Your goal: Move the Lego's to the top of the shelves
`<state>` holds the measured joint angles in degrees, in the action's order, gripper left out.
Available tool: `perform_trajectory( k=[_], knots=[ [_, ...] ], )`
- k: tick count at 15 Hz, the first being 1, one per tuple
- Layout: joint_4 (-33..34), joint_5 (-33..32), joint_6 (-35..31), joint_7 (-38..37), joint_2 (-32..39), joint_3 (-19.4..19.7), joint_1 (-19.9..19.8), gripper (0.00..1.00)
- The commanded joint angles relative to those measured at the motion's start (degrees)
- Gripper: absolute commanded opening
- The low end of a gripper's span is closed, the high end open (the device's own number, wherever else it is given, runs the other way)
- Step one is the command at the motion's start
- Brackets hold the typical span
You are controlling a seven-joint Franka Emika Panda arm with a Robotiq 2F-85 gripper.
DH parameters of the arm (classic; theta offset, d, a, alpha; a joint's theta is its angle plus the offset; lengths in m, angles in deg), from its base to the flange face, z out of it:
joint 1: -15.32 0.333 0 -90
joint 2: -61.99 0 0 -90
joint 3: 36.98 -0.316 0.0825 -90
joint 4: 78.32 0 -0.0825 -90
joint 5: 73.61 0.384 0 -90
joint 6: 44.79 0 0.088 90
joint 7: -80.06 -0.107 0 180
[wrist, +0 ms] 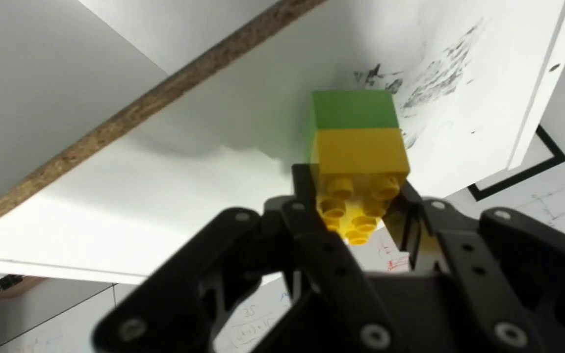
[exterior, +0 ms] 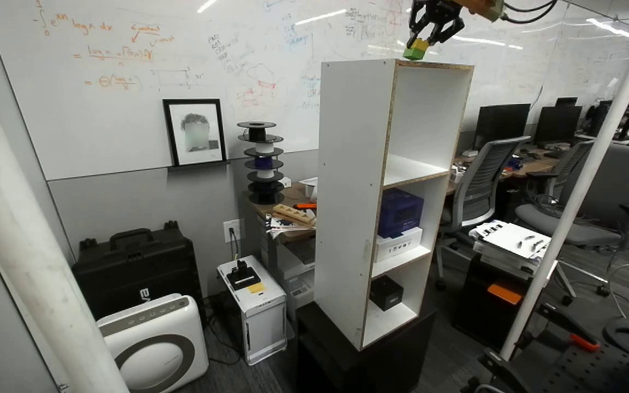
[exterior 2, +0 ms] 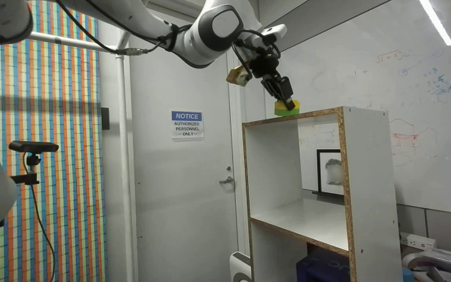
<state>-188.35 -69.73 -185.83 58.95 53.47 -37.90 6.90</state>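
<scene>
The Lego's, a small block with a yellow studded top and green base, show in both exterior views [exterior: 414,52] [exterior 2: 287,111] and in the wrist view [wrist: 361,149]. They are upright, studs toward my palm, at the top panel of the tall white shelves [exterior: 355,164] [exterior 2: 370,176] [wrist: 189,206]. I cannot tell whether the green base touches the panel or hovers just above it. My black gripper [exterior: 422,39] [exterior 2: 286,102] [wrist: 356,193] points down from above, its fingers against both sides of the yellow part. The fingers hide part of the block's sides.
A whiteboard [exterior: 271,82] stands behind the shelves. A purple box [exterior: 400,212] on a white box and a black box [exterior: 386,292] sit in lower compartments. A stack of spools [exterior: 264,164] stands on a desk beside. A white pole [exterior: 582,185] stands on the chairs' side.
</scene>
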Motion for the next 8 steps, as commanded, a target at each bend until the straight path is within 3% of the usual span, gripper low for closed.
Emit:
perform_trajectory(
  k=[1, 5, 8],
  knots=[
    [9.37, -2.57, 5.34, -4.59, 6.27, 0.66, 1.20, 0.69],
    [12.19, 0.32, 15.67, -3.38, 6.46, 0.91, 2.97, 0.99],
    [11.39, 3.11, 24.48, -0.84, 2.50, 0.84, 4.07, 1.00]
  ],
)
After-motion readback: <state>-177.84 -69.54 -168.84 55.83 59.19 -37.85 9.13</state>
